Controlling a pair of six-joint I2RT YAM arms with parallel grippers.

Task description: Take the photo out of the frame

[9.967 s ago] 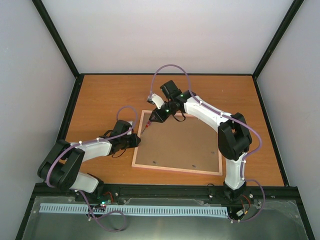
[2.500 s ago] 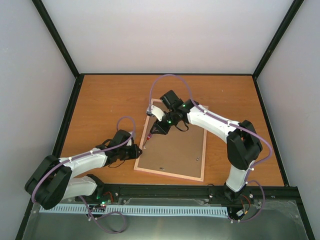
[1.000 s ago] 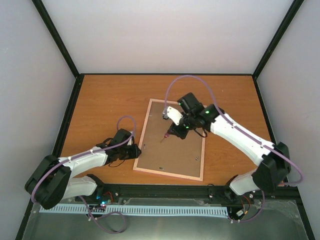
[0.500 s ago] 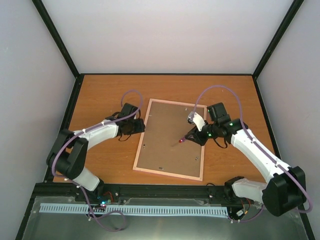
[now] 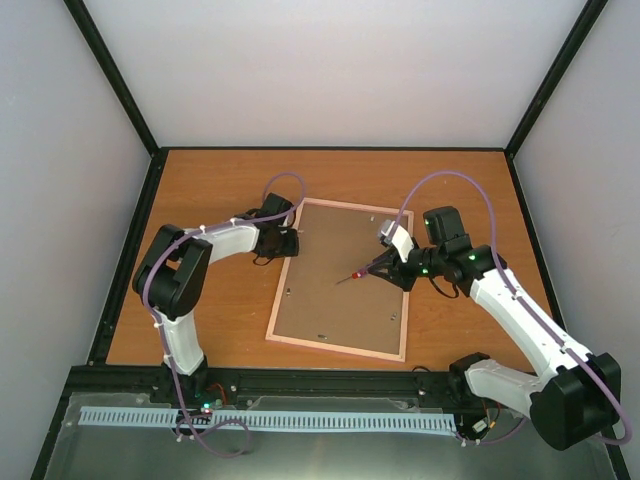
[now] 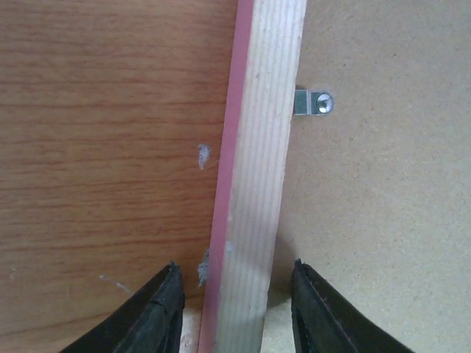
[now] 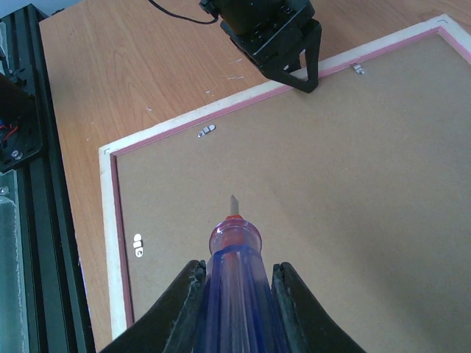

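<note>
Steadying the frame point(image 5: 340, 275), face down on the counter point(image 5: 200, 190), we should close the open left end effector point(image 6: 234, 294) softly on its rail. The right end effector point(image 7: 238, 283) grips the screwdriver point(image 7: 234, 246) above the frame's back; the photo is hidden beneath.

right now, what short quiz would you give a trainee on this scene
1. True or false: the frame lies with its brown back facing up.
2. What does the right gripper hold? A a brush, B the screwdriver, C nothing.
3. Fill in: the left gripper, jaws open, straddles one ___ of the frame.
Key: 1 true; 2 B; 3 rail.
</note>
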